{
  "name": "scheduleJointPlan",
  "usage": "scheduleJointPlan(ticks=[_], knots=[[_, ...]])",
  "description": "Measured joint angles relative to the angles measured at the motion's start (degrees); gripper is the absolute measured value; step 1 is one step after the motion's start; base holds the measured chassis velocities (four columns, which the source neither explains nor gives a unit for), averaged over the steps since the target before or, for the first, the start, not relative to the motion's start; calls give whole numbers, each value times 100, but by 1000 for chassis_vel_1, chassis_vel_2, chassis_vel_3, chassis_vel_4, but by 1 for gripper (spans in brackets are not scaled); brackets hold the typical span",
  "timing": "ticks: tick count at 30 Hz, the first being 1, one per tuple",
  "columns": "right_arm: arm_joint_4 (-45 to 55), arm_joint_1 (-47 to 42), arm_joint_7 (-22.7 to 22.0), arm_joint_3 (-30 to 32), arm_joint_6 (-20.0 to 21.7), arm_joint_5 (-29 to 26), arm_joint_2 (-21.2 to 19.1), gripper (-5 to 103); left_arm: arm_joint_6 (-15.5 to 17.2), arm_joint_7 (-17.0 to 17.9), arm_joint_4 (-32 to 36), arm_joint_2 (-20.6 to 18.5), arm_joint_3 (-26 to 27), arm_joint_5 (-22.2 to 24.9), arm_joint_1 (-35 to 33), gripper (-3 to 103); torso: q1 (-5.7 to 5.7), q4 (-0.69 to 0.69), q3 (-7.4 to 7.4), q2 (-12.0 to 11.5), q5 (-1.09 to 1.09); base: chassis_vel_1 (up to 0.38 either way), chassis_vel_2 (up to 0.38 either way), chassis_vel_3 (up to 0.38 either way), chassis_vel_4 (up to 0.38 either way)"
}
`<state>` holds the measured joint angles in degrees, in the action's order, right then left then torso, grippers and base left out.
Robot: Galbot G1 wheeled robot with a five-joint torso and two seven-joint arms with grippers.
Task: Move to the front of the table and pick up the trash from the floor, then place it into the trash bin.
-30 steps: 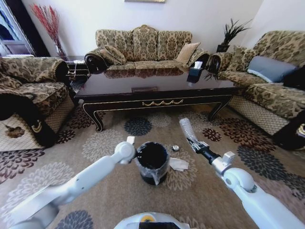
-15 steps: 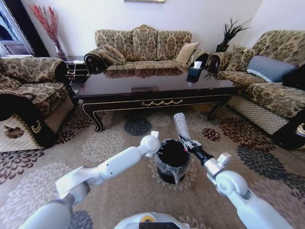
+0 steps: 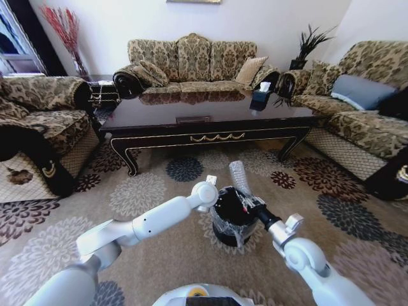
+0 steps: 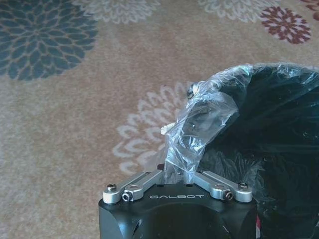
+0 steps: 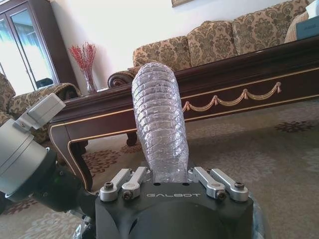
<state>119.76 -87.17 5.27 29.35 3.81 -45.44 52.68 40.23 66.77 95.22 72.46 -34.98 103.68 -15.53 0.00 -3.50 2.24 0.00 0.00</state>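
The black trash bin (image 3: 224, 224) with a clear liner stands on the flowered floor (image 3: 159, 191) in front of the dark table (image 3: 210, 121). My left gripper (image 3: 213, 185) is at its left rim, shut on a bunch of the liner (image 4: 199, 119). My right gripper (image 3: 250, 203) is shut on the lower end of a clear ribbed plastic bottle (image 3: 238, 176), a piece of the trash, held upright over the bin's right rim. In the right wrist view the bottle (image 5: 160, 129) rises from between the fingers. A small silver ball (image 4: 191, 90) and a white scrap (image 4: 167, 129) lie on the carpet beside the bin.
Patterned sofas (image 3: 191, 60) ring the table on the left, back and right. A tissue box (image 3: 260, 97) stands on the tabletop's right end. A vase of red stems (image 3: 67, 32) is in the back left corner. Open carpet lies between me and the table.
The left gripper has dragged the bin to the right, over where the tissue and ball lay. The right gripper has brought the bottle left, over the bin's rim.
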Motion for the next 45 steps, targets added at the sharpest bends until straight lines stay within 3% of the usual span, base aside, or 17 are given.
scheduleJointPlan(ticks=[4, 5, 6, 7, 10, 11, 13, 14, 15, 16, 19, 20, 22, 35, 45], knots=[[37, -25, 75, 28, 0, 13, -2, 29, -6, 34, 50, -72, 33, -14, -26, 0, 0, 0, 0, 0, 0, 0, 0, 0, 0], [54, -31, 101, 35, 1, 19, -2, 40, -7, 42, 59, -78, 49, -18, -41, 0, 0, 0, 0, 0, -1, 0, 0, 0, 0], [65, -43, 120, 37, 5, 32, 0, 40, -8, 46, 63, -77, 64, -19, -54, 0, 0, 0, 0, 0, 0, 0, 0, 0, 0], [66, -50, 132, 38, 7, 59, 4, 51, -9, 49, 63, -74, 70, -22, -64, 0, 0, 0, 0, 0, 0, 0, 0, 0, 0], [71, -81, 164, 39, 10, 121, 24, 51, -11, 52, 63, -57, 72, -32, -91, 0, 0, 0, 0, 0, 0, 0, 0, 0, 0], [77, -112, 187, 39, 10, 154, 31, 61, -11, 55, 62, -42, 79, -40, -112, 0, 0, 0, 0, 0, 0, 0, 0, 0, 0], [83, -133, 207, 39, 11, 171, 31, 61, -11, 55, 60, -35, 90, -43, -127, 0, 0, -1, 0, 0, 0, 0, 0, 0, 0], [87, -146, 225, 39, 11, 189, 30, 72, -11, 55, 59, -34, 97, -45, -136, 0, 0, -1, 0, 0, 0, 0, 0, 0, 0], [92, -165, 246, 39, 11, 207, 26, 72, -11, 56, 57, -35, 110, -53, -149, 0, 0, -1, 0, 0, -1, 0, 0, 0, 0], [98, -181, 271, 43, 11, 226, 22, 83, -12, 62, 57, -50, 120, -67, -164, 0, 0, -1, 0, 0, -1, 0, 0, 0, 0], [93, -176, 288, 55, 11, 253, 22, 83, -12, 73, 58, -87, 132, -80, -190, 0, 0, -1, 0, 0, -1, 0, 0, 0, 0], [87, -172, 290, 57, 11, 255, 22, 93, -12, 73, 60, -98, 138, -78, -198, 0, 0, 0, 0, 0, 0, 0, 0, 0, 0], [44, -133, 293, 60, 11, 256, 17, 99, -12, 73, 76, -142, 170, -79, -220, 0, 0, 0, 0, 0, 0, 0, 0, 0, 0], [-2, 132, 193, 275, 44, -140, -50, 100, -7, 103, 293, -456, 329, -28, -301, 0, 0, -1, 0, 0, -1, 0, 0, 0, 0], [-733, 465, 58, 553, -61, -297, -70, 100, 31, 95, 733, -998, 806, -77, -898, 0, 0, -1, 0, 0, 0, 0, 0, 0, 0]])
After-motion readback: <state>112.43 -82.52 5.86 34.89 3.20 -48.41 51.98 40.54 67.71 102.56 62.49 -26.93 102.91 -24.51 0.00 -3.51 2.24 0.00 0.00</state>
